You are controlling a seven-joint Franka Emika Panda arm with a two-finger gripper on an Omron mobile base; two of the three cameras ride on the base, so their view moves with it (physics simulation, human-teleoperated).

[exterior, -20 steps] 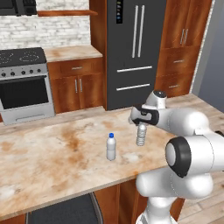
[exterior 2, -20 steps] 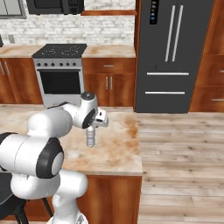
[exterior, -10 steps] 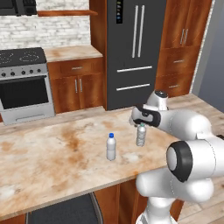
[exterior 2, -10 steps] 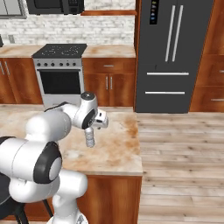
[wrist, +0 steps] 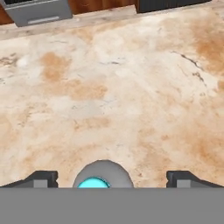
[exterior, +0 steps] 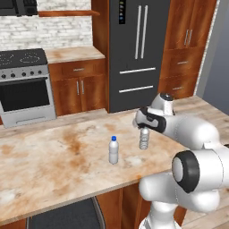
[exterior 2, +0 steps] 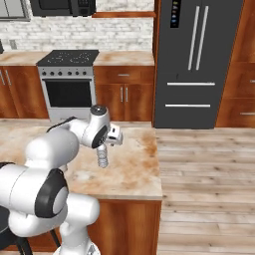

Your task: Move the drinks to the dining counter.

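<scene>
— Where the two bottles stand, what surface is seen?

— A beige marble counter with rust-brown veins is seen, wood-panelled below. The blue-capped bottle is set upright near its middle; the teal-capped bottle is set upright just to its right, nearer the counter's end.

— And how is the gripper placed?

— It is held directly above the teal-capped bottle, pointing down. In the hand view the fingertips are spread wide, one on each side of the teal cap, and the bottle is not pinched. The bottle is not touched by them.

— What is shown of the room?

— Beyond the counter a black-fronted fridge is flanked by wooden cabinets. A steel stove is set into a second marble worktop, backed by a white brick wall. A microwave is mounted above the stove. A pale plank floor is laid past the counter's end.
</scene>
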